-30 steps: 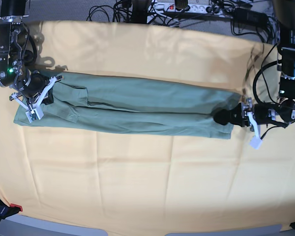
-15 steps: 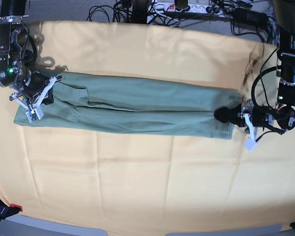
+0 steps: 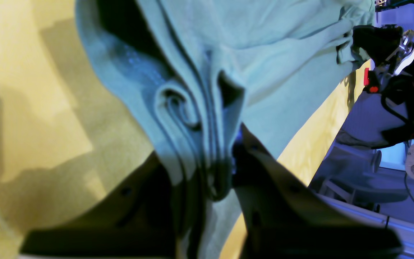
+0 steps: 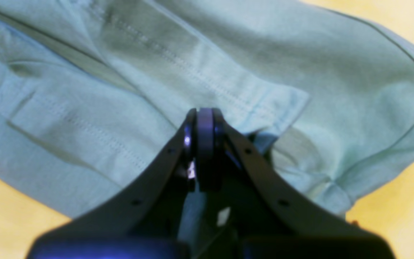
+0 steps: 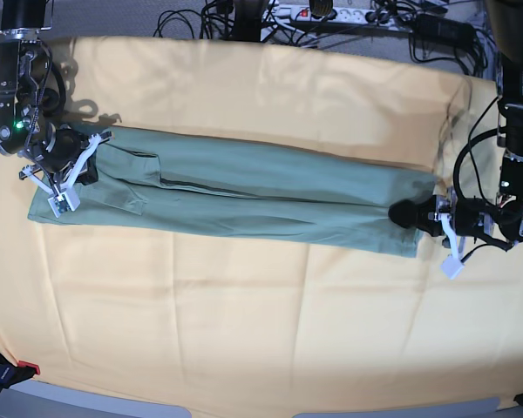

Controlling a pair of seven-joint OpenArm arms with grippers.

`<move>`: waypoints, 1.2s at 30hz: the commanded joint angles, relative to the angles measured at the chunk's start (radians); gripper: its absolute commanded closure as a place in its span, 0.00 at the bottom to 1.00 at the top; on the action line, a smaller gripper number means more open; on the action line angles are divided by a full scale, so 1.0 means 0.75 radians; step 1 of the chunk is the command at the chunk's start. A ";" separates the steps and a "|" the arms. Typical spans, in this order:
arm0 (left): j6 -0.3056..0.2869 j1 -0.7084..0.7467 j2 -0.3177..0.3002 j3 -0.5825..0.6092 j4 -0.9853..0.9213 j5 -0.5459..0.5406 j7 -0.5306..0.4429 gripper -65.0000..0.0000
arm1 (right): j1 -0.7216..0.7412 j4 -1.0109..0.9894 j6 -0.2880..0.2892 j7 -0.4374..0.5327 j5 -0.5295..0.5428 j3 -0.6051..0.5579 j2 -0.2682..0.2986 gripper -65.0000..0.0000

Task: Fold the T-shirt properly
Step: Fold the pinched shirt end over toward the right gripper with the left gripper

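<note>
The sage-green T-shirt [image 5: 244, 196] lies folded into a long narrow strip across the yellow-orange cloth [image 5: 244, 305]. My left gripper [image 5: 407, 214], on the base view's right, is shut on the strip's right end. In the left wrist view its jaws [image 3: 207, 176] pinch bunched layers of the shirt [image 3: 282, 54]. My right gripper [image 5: 83, 167], on the base view's left, is shut on the strip's left end. In the right wrist view its closed tips [image 4: 199, 118] rest on the shirt [image 4: 300, 72] by the stitched sleeve hems. The neck tag is hidden.
A power strip and a tangle of black cables [image 5: 331, 13] lie beyond the cloth's far edge. A red-tipped clamp [image 5: 22, 367] sits at the front left corner. The other arm [image 3: 401, 54] shows at the upper right of the left wrist view.
My left gripper has moved right and a little down with the shirt's end, drawing the strip longer and straighter. My right gripper has stayed in place, still holding its end.
</note>
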 commanded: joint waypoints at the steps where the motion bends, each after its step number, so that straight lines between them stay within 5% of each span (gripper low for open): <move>1: 0.002 -0.042 -0.028 -0.012 0.012 -0.022 -0.013 1.00 | 0.014 0.016 0.001 0.005 -0.006 0.008 0.019 1.00; 14: 0.041 -0.100 0.002 -0.011 0.235 -0.022 0.014 1.00 | 0.014 0.016 0.012 0.011 -0.006 0.008 0.014 1.00; 32: 0.040 -0.074 0.447 -0.011 0.313 -0.022 0.063 1.00 | 0.013 0.016 0.011 0.010 -0.006 0.008 0.012 1.00; 36: -0.014 -0.073 0.553 -0.011 0.312 -0.022 0.063 1.00 | 0.014 0.016 0.011 0.010 -0.006 0.008 0.012 1.00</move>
